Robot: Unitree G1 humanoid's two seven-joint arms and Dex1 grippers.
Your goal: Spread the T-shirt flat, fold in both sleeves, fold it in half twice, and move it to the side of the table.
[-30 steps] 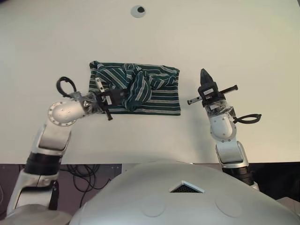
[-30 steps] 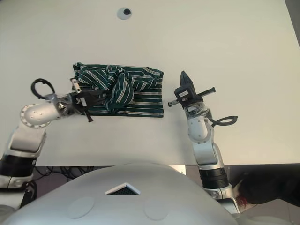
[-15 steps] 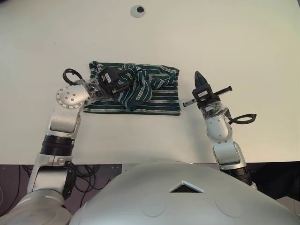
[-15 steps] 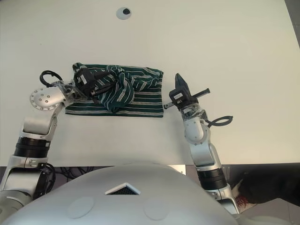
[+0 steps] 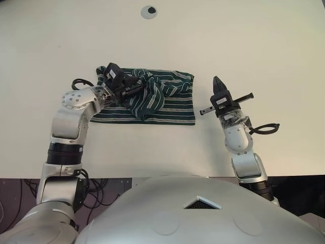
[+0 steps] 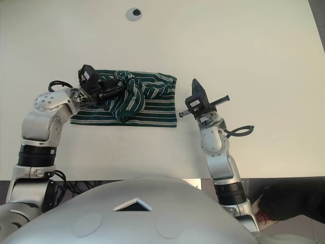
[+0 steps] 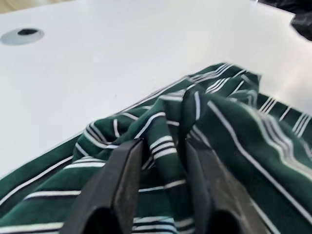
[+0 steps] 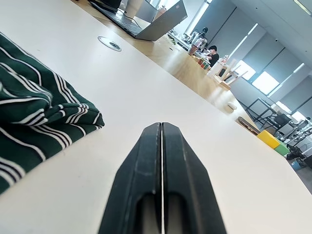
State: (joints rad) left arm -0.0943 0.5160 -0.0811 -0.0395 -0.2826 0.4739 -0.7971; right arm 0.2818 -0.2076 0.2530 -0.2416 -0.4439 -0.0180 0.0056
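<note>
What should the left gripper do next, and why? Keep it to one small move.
Probably pinch the fold and draw it leftward: the left gripper is closing around a rumpled ridge of the T-shirt, which lies bunched over its middle, not flat.

left arm: elbow bent, forearm turned inward | left gripper point(image 5: 135, 88): fingers closing around a raised fold of the T-shirt point(image 5: 172, 104) | right arm: forearm reaching forward | right gripper point(image 5: 217, 81): fingers pressed flat together, tip pointing forward

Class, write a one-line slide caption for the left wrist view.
Left hand closes around a raised fold of the green striped T-shirt on the white table.
</note>
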